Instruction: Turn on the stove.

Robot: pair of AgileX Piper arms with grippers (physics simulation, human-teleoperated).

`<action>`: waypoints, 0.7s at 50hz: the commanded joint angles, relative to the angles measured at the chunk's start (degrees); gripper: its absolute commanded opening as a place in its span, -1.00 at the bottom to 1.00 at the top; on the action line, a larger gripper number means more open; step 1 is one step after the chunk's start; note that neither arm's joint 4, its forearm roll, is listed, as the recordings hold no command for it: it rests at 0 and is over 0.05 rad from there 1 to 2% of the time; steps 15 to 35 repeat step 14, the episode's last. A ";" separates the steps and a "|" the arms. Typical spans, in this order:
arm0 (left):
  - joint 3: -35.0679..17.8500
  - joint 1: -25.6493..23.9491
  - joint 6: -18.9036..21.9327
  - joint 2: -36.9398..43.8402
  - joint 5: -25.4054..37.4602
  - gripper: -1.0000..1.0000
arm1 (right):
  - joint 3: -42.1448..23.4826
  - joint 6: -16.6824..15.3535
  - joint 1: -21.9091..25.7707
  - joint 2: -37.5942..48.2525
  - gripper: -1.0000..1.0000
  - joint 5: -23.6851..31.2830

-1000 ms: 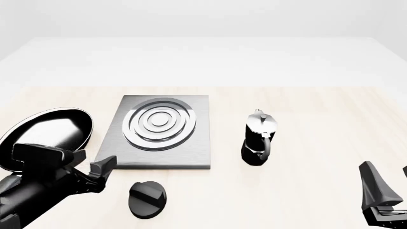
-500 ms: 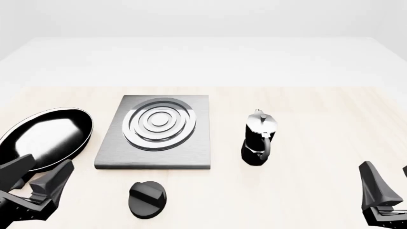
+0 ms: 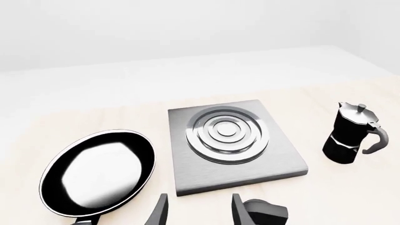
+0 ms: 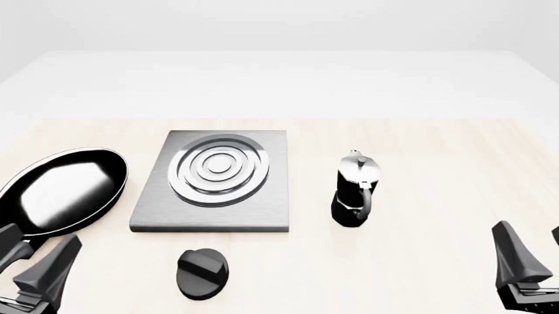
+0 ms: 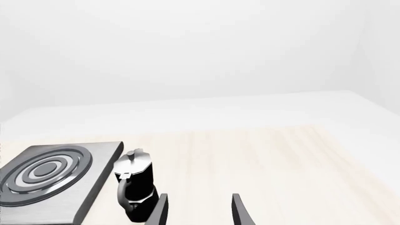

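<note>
Brushed-grey stove (image 4: 212, 183) sits flat on pale wood worktop (image 4: 419, 170), its black knob (image 4: 201, 272) just in front. Frying pan (image 4: 61, 190) to its left, moka pot (image 4: 355, 190) to its right. Left end effector (image 4: 26, 268) low at near-left, fingers spread, empty. Right end effector (image 5: 196, 211) near-right, fingers apart, empty.

Knob (image 4: 201, 273) just before stove (image 4: 215, 180)

Left gripper (image 4: 25, 261): running off the front view's lower-left corner, arm unseen. Right gripper (image 4: 533, 261): cropping at the right edge. Knob (image 3: 265, 213): lying partly behind one finger, bottom edge cutting it. Frying pan (image 3: 97, 173): handle disappearing below.
</note>
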 commanded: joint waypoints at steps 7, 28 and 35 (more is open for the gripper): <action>1.92 2.89 2.54 -1.25 -1.85 1.00 | 0.00 0.01 0.32 -0.14 1.00 0.13; 2.54 4.32 2.17 -1.25 -1.36 1.00 | 0.00 -0.21 0.24 -0.22 1.00 -0.05; 2.54 4.32 2.17 -1.25 -1.36 1.00 | 0.00 -0.21 0.24 -0.22 1.00 -0.05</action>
